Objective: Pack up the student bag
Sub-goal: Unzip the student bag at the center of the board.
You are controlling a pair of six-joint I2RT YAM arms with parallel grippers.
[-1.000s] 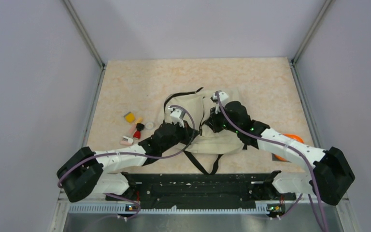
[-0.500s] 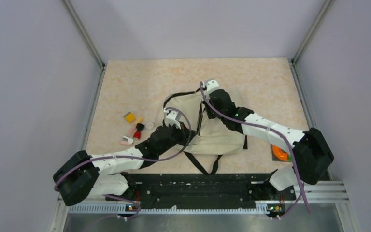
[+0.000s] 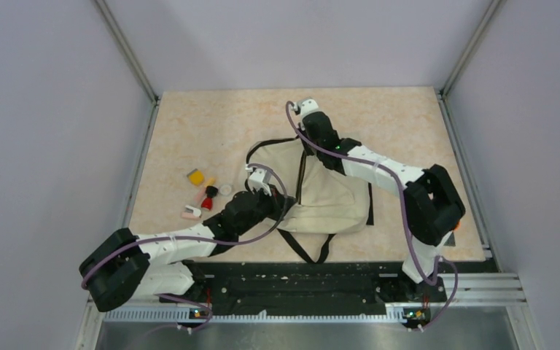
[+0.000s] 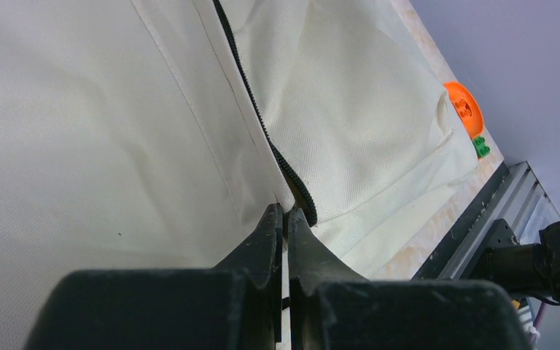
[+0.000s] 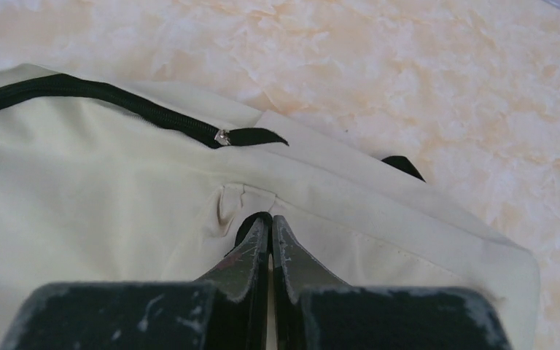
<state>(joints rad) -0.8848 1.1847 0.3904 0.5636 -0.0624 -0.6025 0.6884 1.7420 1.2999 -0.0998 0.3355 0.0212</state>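
student bag [image 3: 332, 193] lies flat mid-desk [image 3: 204, 124], long axis left-to-right, zipper pull [image 5: 251, 136] end pointing away from me, straps trailing toward my bases. Left gripper [image 4: 286, 213] is pinched shut on fabric by the zipper [image 4: 251, 109]. Right gripper [image 5: 270, 221] is shut at the far end, prob on a black tab. Imo pull them apart gently so the bag doesn't drag.

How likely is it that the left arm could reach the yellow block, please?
Probably yes: the yellow block lies unobstructed left of the student bag, but the left gripper must first release the bag.
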